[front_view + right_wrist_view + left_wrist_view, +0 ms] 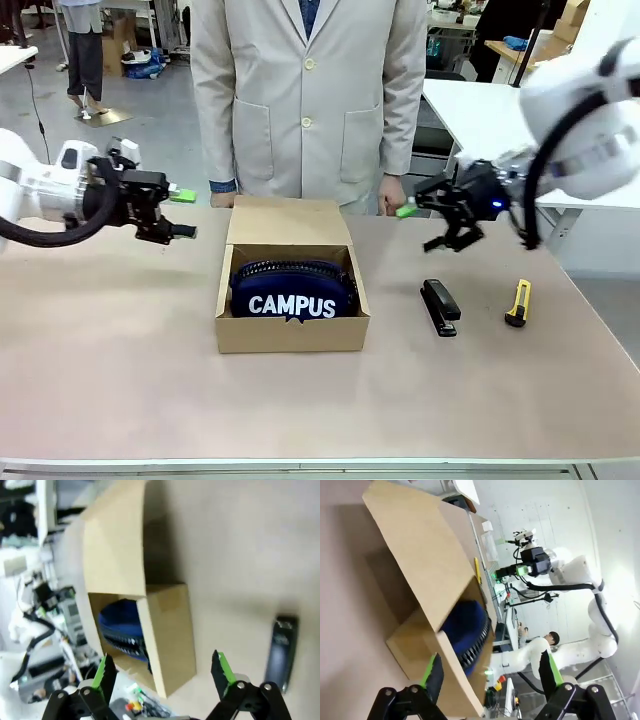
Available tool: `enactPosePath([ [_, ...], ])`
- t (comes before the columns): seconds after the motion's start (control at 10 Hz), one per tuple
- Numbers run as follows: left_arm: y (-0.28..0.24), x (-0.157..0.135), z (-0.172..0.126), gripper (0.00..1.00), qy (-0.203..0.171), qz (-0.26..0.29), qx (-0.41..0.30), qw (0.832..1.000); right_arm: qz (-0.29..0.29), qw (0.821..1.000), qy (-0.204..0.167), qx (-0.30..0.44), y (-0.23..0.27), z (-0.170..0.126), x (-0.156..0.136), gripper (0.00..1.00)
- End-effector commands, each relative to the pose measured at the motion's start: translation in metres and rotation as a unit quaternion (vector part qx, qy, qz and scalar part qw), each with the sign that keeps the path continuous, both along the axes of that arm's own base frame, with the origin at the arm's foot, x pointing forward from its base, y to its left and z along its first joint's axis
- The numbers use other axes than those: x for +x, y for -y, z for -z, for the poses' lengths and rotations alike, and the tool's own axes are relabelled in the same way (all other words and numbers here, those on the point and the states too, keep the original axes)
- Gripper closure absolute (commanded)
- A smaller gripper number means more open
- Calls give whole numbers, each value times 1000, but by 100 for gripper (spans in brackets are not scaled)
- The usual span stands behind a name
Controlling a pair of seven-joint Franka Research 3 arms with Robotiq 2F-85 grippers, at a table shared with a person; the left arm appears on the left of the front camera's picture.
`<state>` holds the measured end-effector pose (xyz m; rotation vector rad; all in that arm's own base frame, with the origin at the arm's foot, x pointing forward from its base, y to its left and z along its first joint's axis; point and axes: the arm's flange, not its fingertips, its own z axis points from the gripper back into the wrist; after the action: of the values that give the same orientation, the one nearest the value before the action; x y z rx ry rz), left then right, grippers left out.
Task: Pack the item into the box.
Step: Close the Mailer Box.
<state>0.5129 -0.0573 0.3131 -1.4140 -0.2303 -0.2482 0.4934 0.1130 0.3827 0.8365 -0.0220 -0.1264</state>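
The navy pouch with white "CAMPUS" lettering (291, 291) lies inside the open brown cardboard box (290, 333) at the table's middle, its flap lid (287, 221) standing back toward the person. The pouch (465, 628) also peeks out of the box (427, 587) in the left wrist view, and the pouch (120, 627) sits in the box (167, 635) in the right wrist view. My left gripper (183, 212) hovers open to the left of the box, empty. My right gripper (420, 226) hovers open to the right of the box, above the table, empty.
A black stapler (439, 307) and a yellow utility knife (517, 302) lie on the table right of the box. A person in a beige coat stands at the far edge, hands (392, 197) low behind the lid. Bare tabletop lies left of and in front of the box.
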Motion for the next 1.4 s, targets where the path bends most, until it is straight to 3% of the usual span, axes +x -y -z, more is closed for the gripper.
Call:
enactPosePath([
  [0.0,8,23,13,0,28,-9,5,1000,-51,998,-16,21,-19,22,61,0],
  [0.1,12,32,18,0,38,-20,1,999,-58,998,7,39,-35,34,78,0],
  [0.2,6,36,20,0,-19,-40,23,999,-49,998,-12,37,-40,39,79,0],
  [0.3,12,26,18,0,14,-8,8,1000,-45,999,-10,20,-33,31,56,0],
  [0.4,12,26,18,0,14,-8,8,1000,-50,998,-14,25,-41,44,75,0],
  [0.5,8,35,26,0,6,-18,17,1000,-65,997,8,26,-41,47,89,0],
  [0.6,16,48,35,0,13,-53,14,998,-120,991,6,62,-44,56,105,0],
  [0.8,27,55,47,0,14,-49,-2,999,-147,982,10,121,-44,75,126,0],
  [1.3,55,59,69,0,41,-62,-38,997,-128,971,-10,203,-92,120,135,0],
])
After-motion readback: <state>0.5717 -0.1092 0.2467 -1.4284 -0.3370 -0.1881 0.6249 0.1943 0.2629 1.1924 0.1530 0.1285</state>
